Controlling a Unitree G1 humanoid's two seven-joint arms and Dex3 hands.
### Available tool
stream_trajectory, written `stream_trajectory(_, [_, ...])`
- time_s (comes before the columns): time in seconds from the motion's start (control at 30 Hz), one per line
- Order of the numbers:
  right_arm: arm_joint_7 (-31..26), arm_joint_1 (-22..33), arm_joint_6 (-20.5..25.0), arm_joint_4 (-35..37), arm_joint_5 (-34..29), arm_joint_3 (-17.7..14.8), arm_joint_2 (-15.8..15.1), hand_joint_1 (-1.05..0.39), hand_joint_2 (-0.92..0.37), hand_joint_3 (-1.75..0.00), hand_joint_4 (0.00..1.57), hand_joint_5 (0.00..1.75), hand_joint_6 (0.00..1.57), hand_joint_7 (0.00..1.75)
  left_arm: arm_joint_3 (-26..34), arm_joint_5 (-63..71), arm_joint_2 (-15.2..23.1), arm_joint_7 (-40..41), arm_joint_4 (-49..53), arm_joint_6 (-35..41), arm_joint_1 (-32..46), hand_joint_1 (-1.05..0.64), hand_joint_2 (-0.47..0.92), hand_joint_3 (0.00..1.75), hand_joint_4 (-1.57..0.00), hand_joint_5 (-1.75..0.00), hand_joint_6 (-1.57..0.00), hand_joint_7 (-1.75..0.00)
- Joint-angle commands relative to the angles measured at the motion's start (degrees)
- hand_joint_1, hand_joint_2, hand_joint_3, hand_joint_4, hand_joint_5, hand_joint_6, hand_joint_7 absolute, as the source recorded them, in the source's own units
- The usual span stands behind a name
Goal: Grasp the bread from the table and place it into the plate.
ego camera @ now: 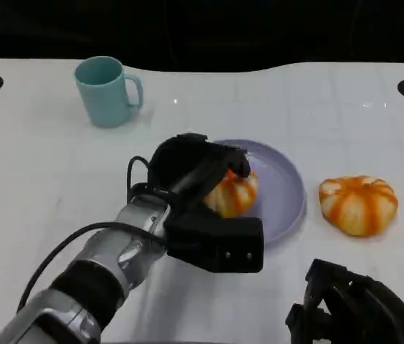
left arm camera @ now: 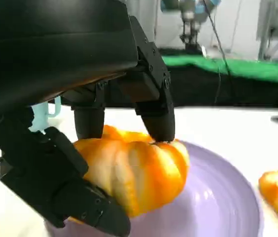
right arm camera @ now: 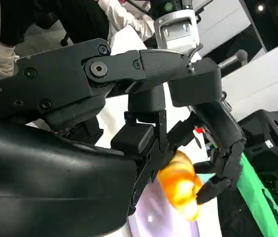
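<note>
Left hand fingers clamped around bread, bread over plate near tabletop centre. Transport judged done; release pending. Right hand near front edge, fingers curled, holding nothing.

Your left hand is covering much of the bread it is holding over the plate, whose near rim is hiding behind the wrist. Your right hand is getting cut off by the frame's bottom edge, so its fingers are staying unreadable.
</note>
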Motion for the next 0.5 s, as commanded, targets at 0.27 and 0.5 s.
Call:
stream_trajectory(0.27, [0.6, 0.0, -0.7, 0.2, 0.4, -0.5, -0.5, -0.72, -0.92, -0.22, 0.87, 1.61, 0.79, 1.37, -1.3, 0.7, 4.3, -17.9, -10.0, 6.4, -0.2, -0.96, 0.92, 0.39, -0.25, -0.07, -0.09, 0.00])
stream_trajectory(0.5, [1.0, -0.2, -1.1, 0.7, 0.4, -0.6, -0.6, -0.72, -0.92, -0.23, 0.87, 1.62, 0.78, 1.37, 1.4, -2.6, 6.0, -19.3, -15.8, 5.5, 2.9, -1.01, 0.92, 0.43, -0.25, -0.06, -0.09, -0.01])
